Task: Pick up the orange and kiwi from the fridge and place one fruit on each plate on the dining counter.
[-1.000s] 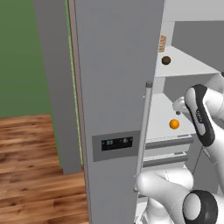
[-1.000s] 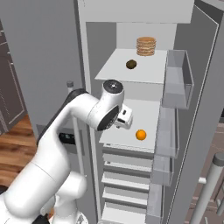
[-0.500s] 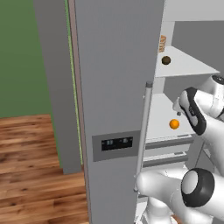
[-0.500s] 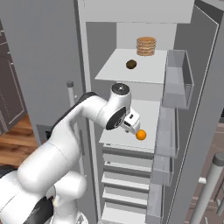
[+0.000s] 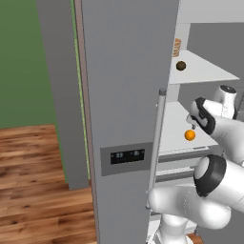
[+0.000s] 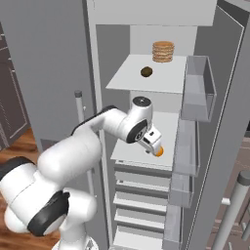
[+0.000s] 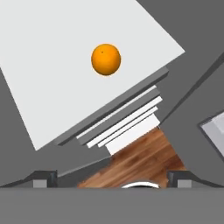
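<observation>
Dispenser panel (image 5: 127, 155) on the closed fridge (image 5: 128, 95) door: black, with small pale display marks, too small to read. No other legible writing.

Orange (image 5: 190, 135) resting on the white middle shelf (image 5: 177, 125) inside the open compartment, toward the shelf's front edge; round ball, no long axis to speak of, a tiny dark dot on its skin facing the hand camera. In the hand view, orange (image 7: 106, 59) lying alone on the white shelf (image 7: 52, 52), clear of both fingertips (image 7: 43, 177).

Kiwi (image 6: 147, 72) one shelf higher, on the upper shelf (image 6: 132, 78), a dark brownish oval with its long axis running roughly left-right across the shelf in the right base view. Stack of tan round cakes (image 6: 163, 51) behind it and to the right, near the back wall, apart from the kiwi.

Gripper (image 6: 154, 144) reached into the middle compartment, just above and beside the orange (image 6: 159, 151), pointing down toward the shelf. Jaws spread wide, nothing between them, nothing held.

Clear door bins (image 6: 199, 88) on the open right-hand door. Stacked white drawer fronts (image 6: 141, 195) below the middle shelf. Wood floor (image 5: 38, 181) at the left of the left base view.
</observation>
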### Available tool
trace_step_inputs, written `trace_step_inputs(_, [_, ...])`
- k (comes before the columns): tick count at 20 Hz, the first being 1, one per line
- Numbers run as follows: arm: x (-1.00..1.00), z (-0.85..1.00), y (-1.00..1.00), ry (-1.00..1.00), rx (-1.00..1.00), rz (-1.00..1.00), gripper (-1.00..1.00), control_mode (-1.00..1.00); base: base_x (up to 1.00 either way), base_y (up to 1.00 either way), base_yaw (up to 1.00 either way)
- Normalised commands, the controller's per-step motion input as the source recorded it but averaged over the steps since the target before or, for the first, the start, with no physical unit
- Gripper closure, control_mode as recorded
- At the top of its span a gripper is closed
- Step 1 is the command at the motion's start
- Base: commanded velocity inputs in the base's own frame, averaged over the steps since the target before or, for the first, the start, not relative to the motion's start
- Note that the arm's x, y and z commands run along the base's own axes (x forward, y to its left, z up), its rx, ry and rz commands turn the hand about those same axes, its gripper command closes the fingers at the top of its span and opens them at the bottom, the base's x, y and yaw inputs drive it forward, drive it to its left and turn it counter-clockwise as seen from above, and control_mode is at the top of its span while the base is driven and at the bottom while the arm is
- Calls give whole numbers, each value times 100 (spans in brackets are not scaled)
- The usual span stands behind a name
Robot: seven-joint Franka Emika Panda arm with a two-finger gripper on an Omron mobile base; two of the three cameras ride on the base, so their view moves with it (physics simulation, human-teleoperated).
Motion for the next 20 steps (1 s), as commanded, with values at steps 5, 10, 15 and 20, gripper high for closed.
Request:
trace_step_inputs(5, [37, -29, -14, 6, 0, -1, -100, -100, 0, 0, 0])
trace_step_inputs(10, [41, -37, -17, 8, 0, 0, -100, -100, 0, 0, 0])
trace_step_inputs(15, [47, -28, -16, 2, 2, 0, -100, -100, 0, 0, 0])
trace_step_inputs(20, [47, -24, -16, 0, 3, 0, -100, -100, 0, 0, 0])
